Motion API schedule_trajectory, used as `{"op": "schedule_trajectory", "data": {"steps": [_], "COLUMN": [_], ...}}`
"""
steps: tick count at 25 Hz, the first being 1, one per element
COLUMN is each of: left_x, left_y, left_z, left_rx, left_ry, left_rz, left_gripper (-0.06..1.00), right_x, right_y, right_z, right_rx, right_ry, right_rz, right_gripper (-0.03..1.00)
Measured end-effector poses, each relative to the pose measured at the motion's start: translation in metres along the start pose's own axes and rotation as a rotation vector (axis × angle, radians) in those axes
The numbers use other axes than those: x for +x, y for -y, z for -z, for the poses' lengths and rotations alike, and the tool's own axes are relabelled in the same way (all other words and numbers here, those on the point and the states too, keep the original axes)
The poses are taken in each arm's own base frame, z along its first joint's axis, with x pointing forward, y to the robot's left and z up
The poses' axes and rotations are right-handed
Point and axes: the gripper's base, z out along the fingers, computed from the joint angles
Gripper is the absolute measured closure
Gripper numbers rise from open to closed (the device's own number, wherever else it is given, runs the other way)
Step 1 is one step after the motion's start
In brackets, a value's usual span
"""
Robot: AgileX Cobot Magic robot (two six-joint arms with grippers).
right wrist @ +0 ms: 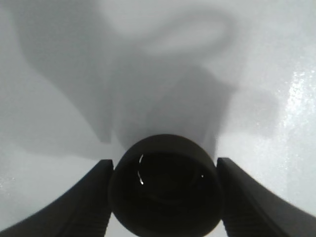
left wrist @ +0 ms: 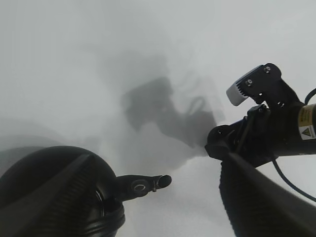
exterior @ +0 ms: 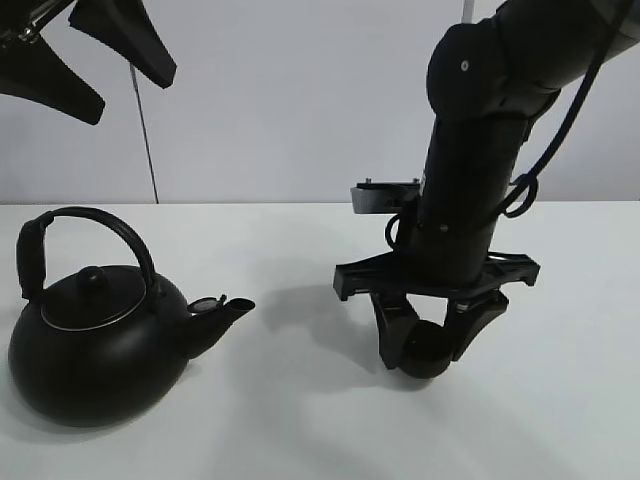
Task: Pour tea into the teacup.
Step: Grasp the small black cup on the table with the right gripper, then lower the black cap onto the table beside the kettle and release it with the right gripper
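Right of the kettle (exterior: 100,350) on the counter (exterior: 300,430), right gripper (exterior: 430,352) jaws clamp the teacup (right wrist: 165,190); left gripper (exterior: 130,92) hangs high, jaws apart.

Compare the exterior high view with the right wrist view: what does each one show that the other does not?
Only the exterior high view shows the kettle, standing at the left with its spout toward the teacup. Only the right wrist view looks into the cup: its inside is dark with small glints, and I cannot tell whether it is empty. Both show the right gripper closed around the teacup, over the white table.
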Motion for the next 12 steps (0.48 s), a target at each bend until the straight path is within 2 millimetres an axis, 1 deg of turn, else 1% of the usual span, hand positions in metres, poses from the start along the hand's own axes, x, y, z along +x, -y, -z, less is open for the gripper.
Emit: {"op": "schedule_trajectory", "data": {"steps": [2,9,12], "left_x": [0.0,0.0,0.0], "left_y": [0.0,0.0,0.0], "left_z": [0.0,0.0,0.0], "left_rx": [0.0,0.0,0.0], "left_ry": [0.0,0.0,0.0], "left_rz": [0.0,0.0,0.0], "left_gripper": [0.43,0.43,0.43], "right_x": [0.0,0.001,0.002], "right_y": [0.0,-0.003,-0.006], "right_z": [0.008,0.054,0.06], "right_rx": [0.003,-0.022,-0.05], "right_ry": [0.019,0.134,0.145], "right_rz": [0.007,0.012,-0.008], "right_gripper": [0.56,0.56,0.56]}}
